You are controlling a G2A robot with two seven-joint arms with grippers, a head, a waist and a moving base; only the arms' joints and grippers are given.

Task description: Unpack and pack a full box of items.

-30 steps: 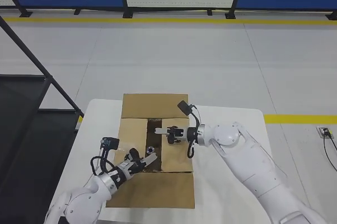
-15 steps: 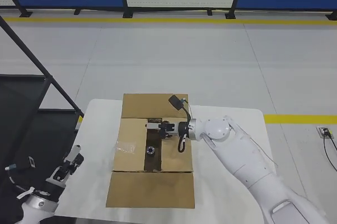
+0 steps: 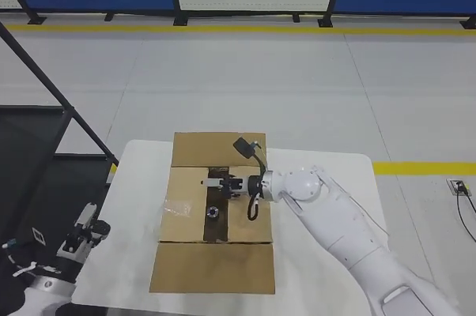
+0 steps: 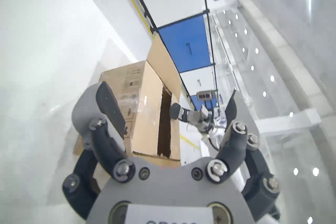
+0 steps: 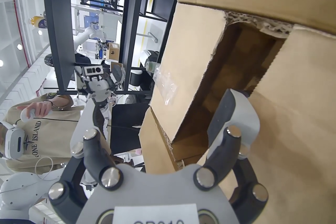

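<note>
A cardboard box [image 3: 183, 189] stands on the white table [image 3: 325, 245], its top flaps parted along a dark gap [image 3: 215, 225]. Inside the gap lies a small round dark item [image 3: 213, 212]. My right gripper [image 3: 220, 183] hovers open over the far end of the gap; in the right wrist view [image 5: 162, 128] one finger [image 5: 231, 109] lies against a flap edge beside the opening [image 5: 236, 64]. My left gripper [image 3: 90, 223] is open and holds nothing, off the table's left edge, well away from the box [image 4: 149, 104].
A scrap of clear tape [image 3: 177, 208] clings to the box's left flap. A black metal rack [image 3: 32, 158] stands left of the table. Bare tabletop lies to the right of the box.
My left arm has pulled back from the box's near left flap to the table's left edge. My right gripper has shifted left, farther over the gap.
</note>
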